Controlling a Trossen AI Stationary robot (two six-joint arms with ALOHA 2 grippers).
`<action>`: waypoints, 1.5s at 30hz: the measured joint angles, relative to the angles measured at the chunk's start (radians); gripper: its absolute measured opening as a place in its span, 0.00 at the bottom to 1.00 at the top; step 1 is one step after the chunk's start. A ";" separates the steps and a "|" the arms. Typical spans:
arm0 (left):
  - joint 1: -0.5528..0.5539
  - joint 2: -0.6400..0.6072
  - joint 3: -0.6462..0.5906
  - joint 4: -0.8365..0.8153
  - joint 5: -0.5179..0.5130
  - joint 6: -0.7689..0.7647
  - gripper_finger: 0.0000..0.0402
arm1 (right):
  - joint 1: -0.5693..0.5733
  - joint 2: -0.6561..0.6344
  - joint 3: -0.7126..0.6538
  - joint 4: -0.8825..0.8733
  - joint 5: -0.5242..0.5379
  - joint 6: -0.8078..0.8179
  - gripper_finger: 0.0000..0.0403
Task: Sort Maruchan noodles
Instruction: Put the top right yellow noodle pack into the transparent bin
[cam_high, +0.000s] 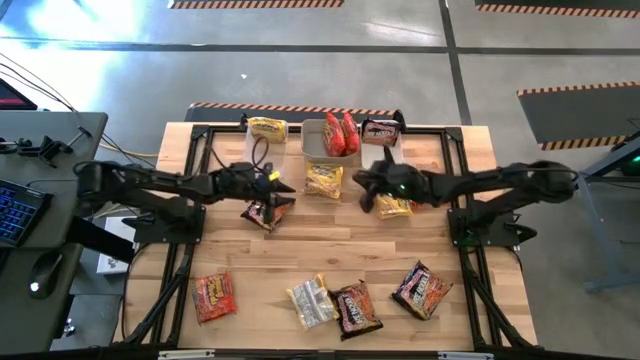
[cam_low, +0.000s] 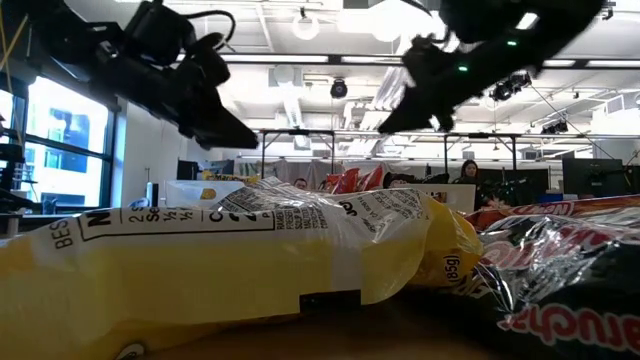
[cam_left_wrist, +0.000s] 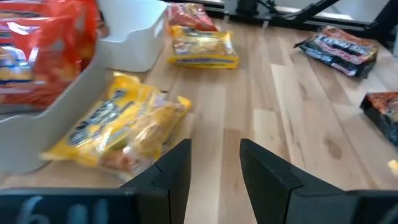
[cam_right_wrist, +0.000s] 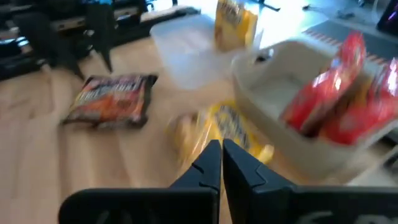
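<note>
High view: my left gripper (cam_high: 283, 196) sat spread over a dark packet (cam_high: 262, 213), right gripper (cam_high: 364, 190) pressed together nr yellow packet (cam_high: 394, 207).

Yellow packet (cam_low: 230, 250) reads "(85g)" — dark packet (cam_low: 580, 290) shows, seemingly, "aruch".

Open wood mid-table, clutter at both ends

Bare table (cam_high: 330, 245) runs wide between the arms and the near row of packets (cam_high: 335, 300); the far edge is blocked by a tub (cam_high: 312, 140) of red packets (cam_high: 340, 133) and loose yellow packets (cam_high: 324, 180).
</note>
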 joint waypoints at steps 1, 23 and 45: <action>-0.010 0.027 0.000 0.034 0.000 -0.009 0.32 | 0.010 -0.025 -0.026 -0.005 0.000 0.019 0.00; -0.129 0.178 0.120 0.098 0.000 -0.139 0.32 | 0.092 0.053 -0.046 -0.608 0.108 0.583 0.00; -0.129 0.323 0.248 0.082 -0.002 -0.269 0.32 | 0.242 0.148 -0.052 -0.123 -0.142 0.243 0.00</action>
